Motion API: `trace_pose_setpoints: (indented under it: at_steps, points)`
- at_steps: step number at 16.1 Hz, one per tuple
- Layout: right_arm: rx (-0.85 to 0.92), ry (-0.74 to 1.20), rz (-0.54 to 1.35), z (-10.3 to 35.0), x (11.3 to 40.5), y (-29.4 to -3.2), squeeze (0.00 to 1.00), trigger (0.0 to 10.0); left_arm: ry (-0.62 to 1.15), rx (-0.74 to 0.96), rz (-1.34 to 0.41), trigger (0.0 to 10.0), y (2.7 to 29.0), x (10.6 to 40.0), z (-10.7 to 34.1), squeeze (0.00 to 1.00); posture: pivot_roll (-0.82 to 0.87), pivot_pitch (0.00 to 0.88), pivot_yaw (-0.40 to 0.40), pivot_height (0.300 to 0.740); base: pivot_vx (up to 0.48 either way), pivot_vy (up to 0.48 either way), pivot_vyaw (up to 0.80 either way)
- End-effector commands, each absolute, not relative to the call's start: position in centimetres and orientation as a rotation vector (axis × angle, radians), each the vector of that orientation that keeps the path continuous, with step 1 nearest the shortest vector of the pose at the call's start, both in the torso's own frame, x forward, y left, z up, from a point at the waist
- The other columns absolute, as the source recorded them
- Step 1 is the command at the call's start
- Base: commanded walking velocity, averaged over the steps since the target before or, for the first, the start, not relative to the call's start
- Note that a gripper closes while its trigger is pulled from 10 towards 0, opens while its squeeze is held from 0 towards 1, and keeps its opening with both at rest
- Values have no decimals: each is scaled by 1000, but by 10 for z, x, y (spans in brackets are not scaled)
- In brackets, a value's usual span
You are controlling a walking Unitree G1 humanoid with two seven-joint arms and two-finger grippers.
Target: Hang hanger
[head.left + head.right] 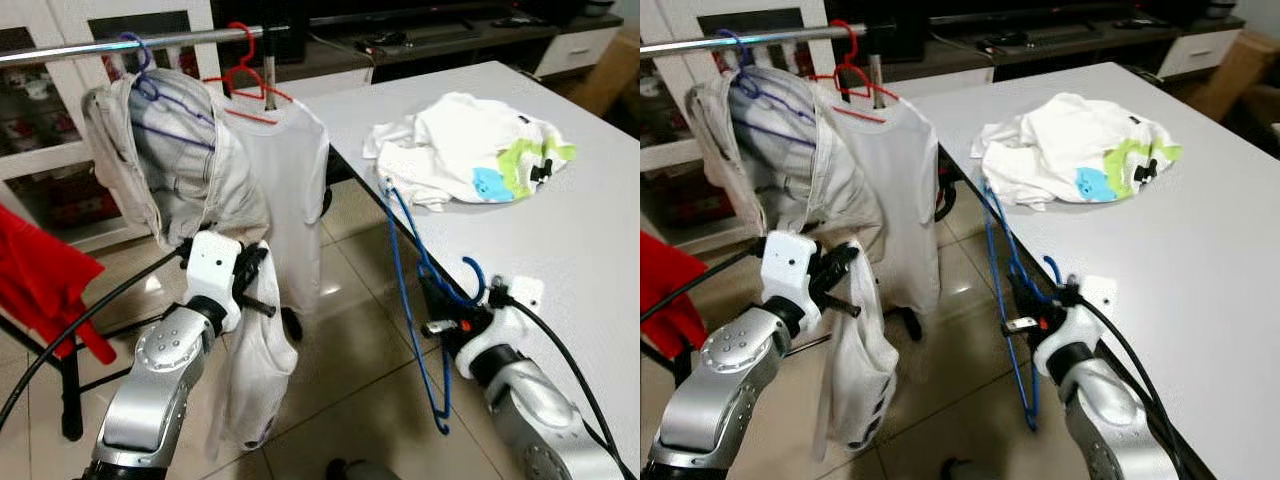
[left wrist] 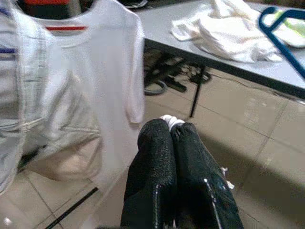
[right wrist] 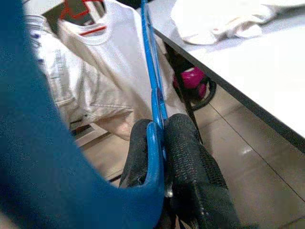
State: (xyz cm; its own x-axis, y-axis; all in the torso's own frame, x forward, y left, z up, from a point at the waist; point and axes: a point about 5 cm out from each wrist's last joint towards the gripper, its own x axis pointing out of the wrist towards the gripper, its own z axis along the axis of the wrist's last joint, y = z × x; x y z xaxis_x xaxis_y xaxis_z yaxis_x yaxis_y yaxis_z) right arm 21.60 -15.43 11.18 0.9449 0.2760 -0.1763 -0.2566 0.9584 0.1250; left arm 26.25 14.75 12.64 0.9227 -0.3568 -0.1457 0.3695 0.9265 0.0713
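Observation:
My right gripper (image 1: 438, 326) is shut on a blue hanger (image 1: 410, 250) beside the table's near-left edge; the hanger's frame is held up clear of that edge and its hook curls above my wrist. In the right wrist view the black fingers (image 3: 183, 143) pinch the blue wire (image 3: 153, 71). My left gripper (image 1: 260, 285) is shut on a white garment (image 1: 255, 370) that droops toward the floor, below the clothes rail (image 1: 100, 45). A bit of white cloth (image 2: 169, 121) pokes out at its fingertips. A red hanger (image 1: 240, 65) on the rail carries a white T-shirt (image 1: 290, 170).
A purple hanger (image 1: 150, 90) with a beige garment (image 1: 170, 170) hangs left of the T-shirt. Crumpled white shirts (image 1: 460, 150) lie on the white table (image 1: 570, 240). A red cloth (image 1: 40, 280) hangs on a dark frame at far left. The floor below is tiled.

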Motion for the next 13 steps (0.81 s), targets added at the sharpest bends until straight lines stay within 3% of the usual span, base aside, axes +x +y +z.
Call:
trace_pose_setpoints:
  at_steps: [1,4,6,10,13]
  points:
    - [90,184,247,113,216,-160,0,10000,100,97,-437,10000,137,263,133,0,-37,0,-1,740,0,0,-800]
    - [143,151,220,122,219,-160,0,10000,99,120,-502,10000,129,268,133,0,-70,0,7,740,0,0,-800]
    - [149,160,173,126,207,-170,0,10000,117,90,-537,10000,123,270,130,0,-139,0,54,740,0,0,-800]
    - [160,161,148,125,205,-174,0,10000,142,35,-487,10000,133,273,128,0,-117,0,41,740,0,0,-800]
    - [150,141,172,132,215,-163,0,10000,108,35,-474,10000,134,278,134,0,-111,0,56,740,0,0,-800]
